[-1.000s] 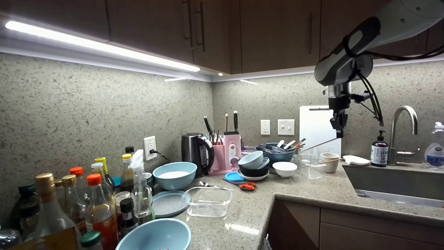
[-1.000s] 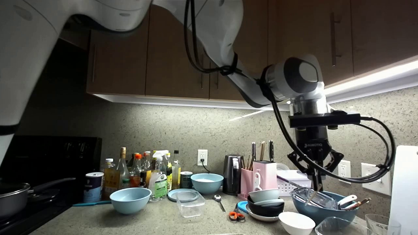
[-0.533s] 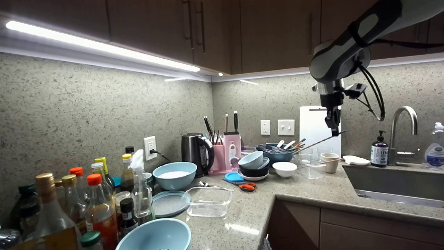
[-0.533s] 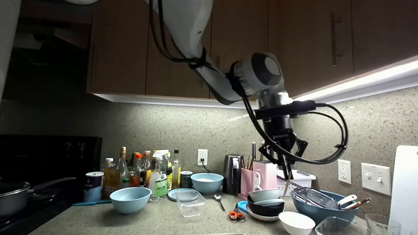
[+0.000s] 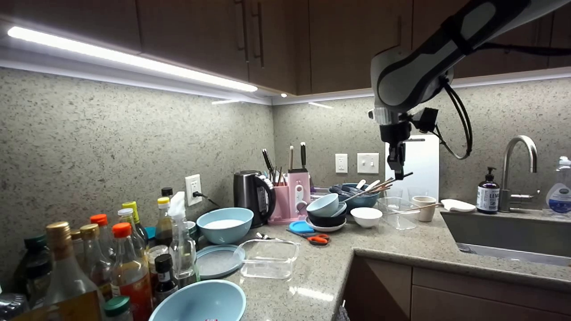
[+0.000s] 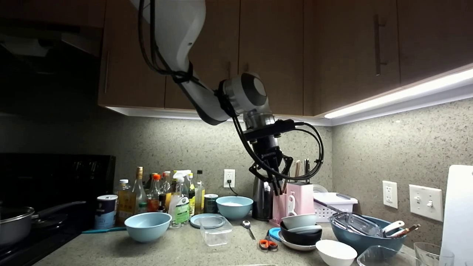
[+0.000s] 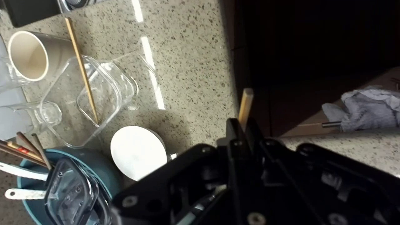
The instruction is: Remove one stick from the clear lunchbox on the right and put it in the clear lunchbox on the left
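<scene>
My gripper is shut on a thin wooden stick and holds it slanted above the counter. Its fingertips also show in an exterior view and in the wrist view, where the stick's end sticks out between them. The clear lunchbox on the right has a second stick lying across it; that lunchbox is partly cut off in an exterior view. The clear lunchbox on the left stands on the counter in both exterior views, apart from the gripper.
Stacked bowls, a white bowl, orange-handled scissors and a spoon lie between the lunchboxes. A black kettle and pink knife block stand behind. Bottles and blue bowls are around the left lunchbox.
My gripper has moved left in both exterior views, carrying the stick away from above the right lunchbox area. The stick stays between the fingers. Both lunchboxes have not moved.
</scene>
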Robot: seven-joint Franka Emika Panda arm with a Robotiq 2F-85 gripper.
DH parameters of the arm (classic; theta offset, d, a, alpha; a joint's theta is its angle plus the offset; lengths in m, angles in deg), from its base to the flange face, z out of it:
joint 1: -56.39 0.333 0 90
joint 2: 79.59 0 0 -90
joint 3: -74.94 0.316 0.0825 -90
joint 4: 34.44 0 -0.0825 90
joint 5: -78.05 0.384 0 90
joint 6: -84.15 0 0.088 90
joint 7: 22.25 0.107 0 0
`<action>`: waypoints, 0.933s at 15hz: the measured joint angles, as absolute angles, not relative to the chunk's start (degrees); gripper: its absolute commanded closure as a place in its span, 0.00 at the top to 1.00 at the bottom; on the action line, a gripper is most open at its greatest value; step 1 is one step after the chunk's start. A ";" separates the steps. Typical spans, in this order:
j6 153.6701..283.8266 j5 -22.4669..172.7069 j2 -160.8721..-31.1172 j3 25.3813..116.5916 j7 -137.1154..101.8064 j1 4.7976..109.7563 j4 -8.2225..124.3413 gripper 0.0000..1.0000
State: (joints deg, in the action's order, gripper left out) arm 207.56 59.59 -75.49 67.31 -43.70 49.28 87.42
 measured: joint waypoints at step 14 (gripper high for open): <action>208.37 59.13 -77.65 71.50 -44.78 54.07 83.08 0.04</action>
State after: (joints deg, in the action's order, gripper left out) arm 208.37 59.13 -77.65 71.50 -44.78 54.07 83.08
